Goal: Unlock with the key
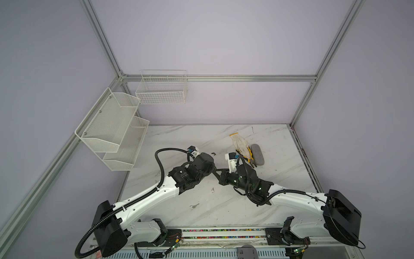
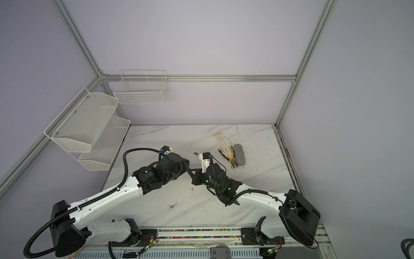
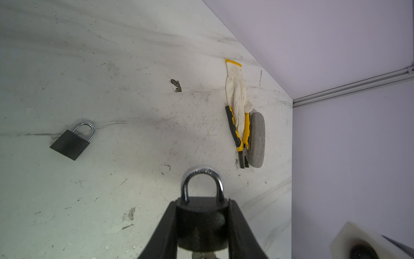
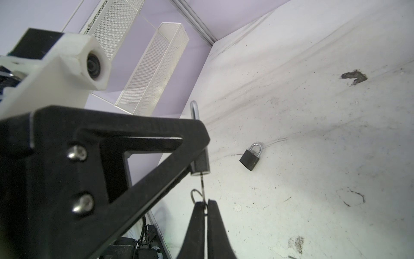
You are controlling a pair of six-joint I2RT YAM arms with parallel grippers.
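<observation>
My left gripper (image 3: 202, 203) is shut on a black padlock (image 3: 201, 222) with a silver shackle, its fingers clamping the body from both sides. In the right wrist view the same padlock (image 4: 201, 162) hangs at the tip of the left finger (image 4: 112, 139). A thin silver key (image 4: 202, 181) sticks out of the padlock's underside. My right gripper (image 4: 206, 201) is shut on the key's head, with the key ring beside the fingertips. In both top views the two wrists meet above the middle of the table, hiding the padlock and the key.
A second black padlock (image 3: 71, 143) lies flat on the marble table. A loose key (image 1: 194, 206) lies near the front. A white glove (image 1: 240, 143), yellow-handled pliers (image 1: 248, 157) and a grey oval case (image 1: 257, 154) lie at the back right. Mesh shelves (image 1: 112, 130) and a wire basket (image 1: 162, 89) hang at the left.
</observation>
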